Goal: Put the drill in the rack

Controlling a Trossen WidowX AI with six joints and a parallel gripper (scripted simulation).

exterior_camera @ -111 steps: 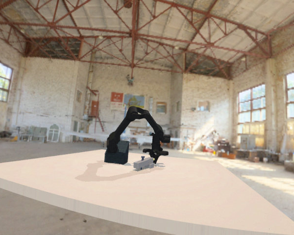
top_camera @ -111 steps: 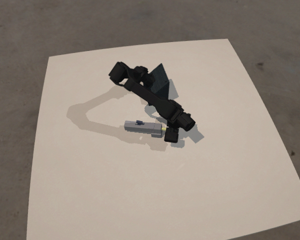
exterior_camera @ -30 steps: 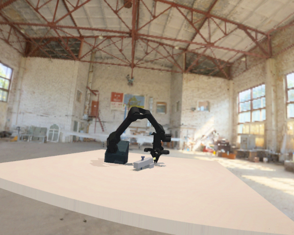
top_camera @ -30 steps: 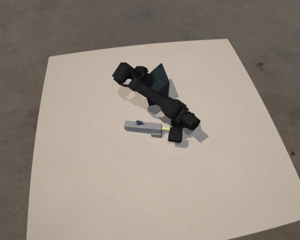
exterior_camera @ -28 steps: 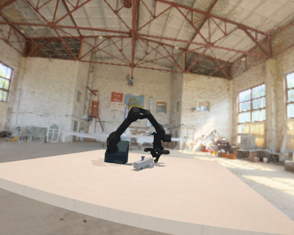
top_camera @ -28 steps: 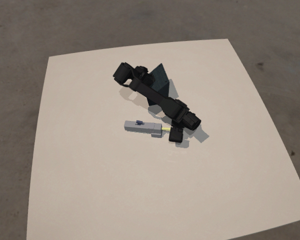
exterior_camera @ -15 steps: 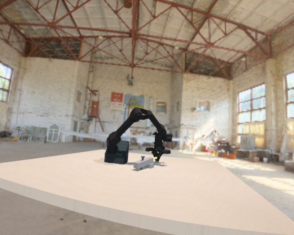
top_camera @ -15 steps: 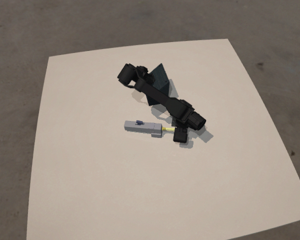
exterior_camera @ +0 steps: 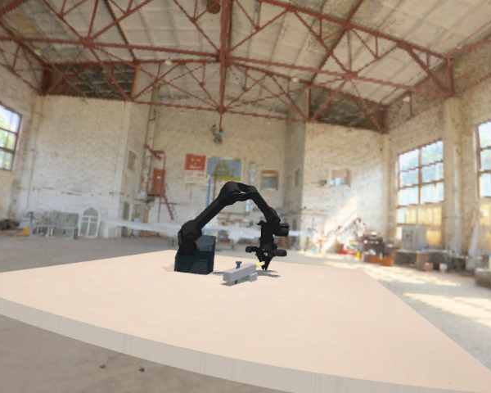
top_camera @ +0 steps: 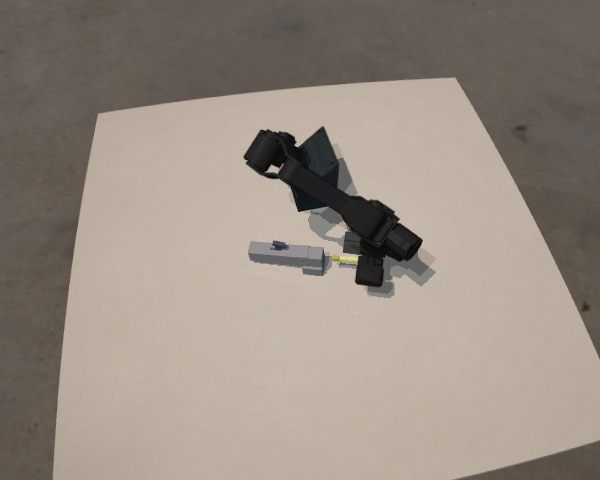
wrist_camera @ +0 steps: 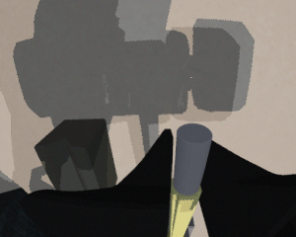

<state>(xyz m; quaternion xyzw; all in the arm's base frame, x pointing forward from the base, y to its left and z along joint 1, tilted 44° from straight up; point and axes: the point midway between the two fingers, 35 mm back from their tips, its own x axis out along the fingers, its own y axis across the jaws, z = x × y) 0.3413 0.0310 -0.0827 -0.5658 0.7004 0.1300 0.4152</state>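
Note:
My gripper (top_camera: 365,258) (exterior_camera: 265,267) (wrist_camera: 177,134) is shut on the drill, above the table. The drill's yellow shaft (top_camera: 347,258) (exterior_camera: 260,264) (wrist_camera: 182,214) points toward the grey housing (top_camera: 290,255) (exterior_camera: 241,273); a small gap shows between its tip and the housing's end in the top view. The drill's blue-grey round end (wrist_camera: 193,158) stands up between the fingers in the wrist view. The blue key (top_camera: 278,244) (exterior_camera: 238,264) shows on top of the housing. A dark block, seemingly the rack (top_camera: 352,242) (wrist_camera: 76,153), sits beside the gripper, partly hidden by it, with a groove visible.
The arm's dark base block (top_camera: 318,155) (exterior_camera: 201,255) stands behind the housing and rack. The arm arches from it over the table (top_camera: 248,372) (exterior_camera: 279,325). The arm's shadows fall around the rack. The table's edges lie well away from these objects.

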